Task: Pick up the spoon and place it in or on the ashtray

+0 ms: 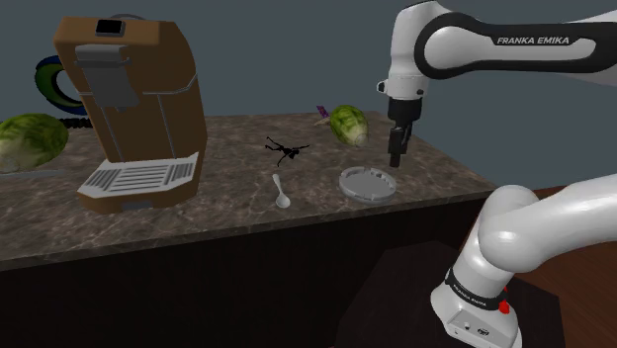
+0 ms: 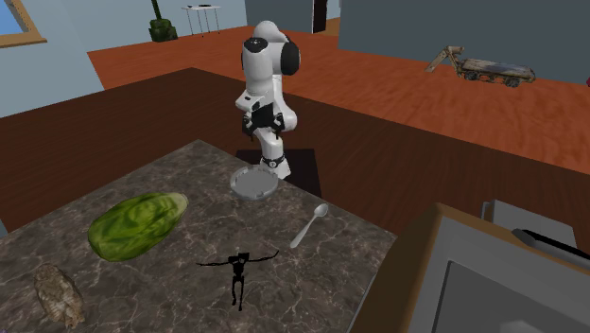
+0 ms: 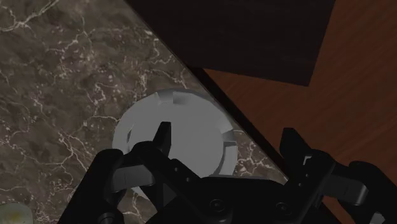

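Note:
A small white spoon [image 1: 281,191] [image 2: 310,224] lies flat on the dark marble counter, bowl end toward the front edge. The grey round ashtray [image 1: 368,184] [image 2: 254,184] [image 3: 191,133] sits a short way to the shoulder view's right of it, close to the counter's corner. My black gripper [image 1: 396,153] [image 3: 228,143] hangs a little above the ashtray's far right side, pointing down. Its fingers [image 3: 164,137] stand apart and open, with nothing between them. The spoon is well apart from the gripper.
A brown coffee machine [image 1: 129,114] stands at the shoulder view's left. A black figurine [image 1: 285,149] [image 2: 238,270] lies behind the spoon. A green cabbage [image 1: 348,124] [image 2: 137,225] sits behind the ashtray, another [image 1: 30,138] at far left. The counter edge [image 3: 210,89] runs right beside the ashtray.

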Action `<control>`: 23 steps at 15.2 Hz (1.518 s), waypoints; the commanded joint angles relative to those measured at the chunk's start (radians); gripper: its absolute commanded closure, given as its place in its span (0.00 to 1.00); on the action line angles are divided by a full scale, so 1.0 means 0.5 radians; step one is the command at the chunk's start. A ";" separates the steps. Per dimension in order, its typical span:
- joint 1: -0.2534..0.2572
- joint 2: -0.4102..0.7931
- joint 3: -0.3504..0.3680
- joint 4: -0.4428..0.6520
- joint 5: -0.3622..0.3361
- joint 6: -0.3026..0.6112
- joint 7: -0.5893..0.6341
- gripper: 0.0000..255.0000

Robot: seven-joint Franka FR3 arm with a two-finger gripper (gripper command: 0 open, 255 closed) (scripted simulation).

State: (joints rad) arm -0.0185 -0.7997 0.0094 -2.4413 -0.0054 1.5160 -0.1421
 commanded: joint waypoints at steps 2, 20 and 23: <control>-0.003 0.053 0.031 0.008 0.042 0.046 0.075 0.00; -0.094 1.252 0.417 0.607 0.434 0.795 1.262 0.00; -0.103 1.470 0.438 0.777 0.435 0.879 1.442 0.00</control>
State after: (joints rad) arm -0.0681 -0.1002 0.2253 -2.0766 0.2106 1.9379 0.5474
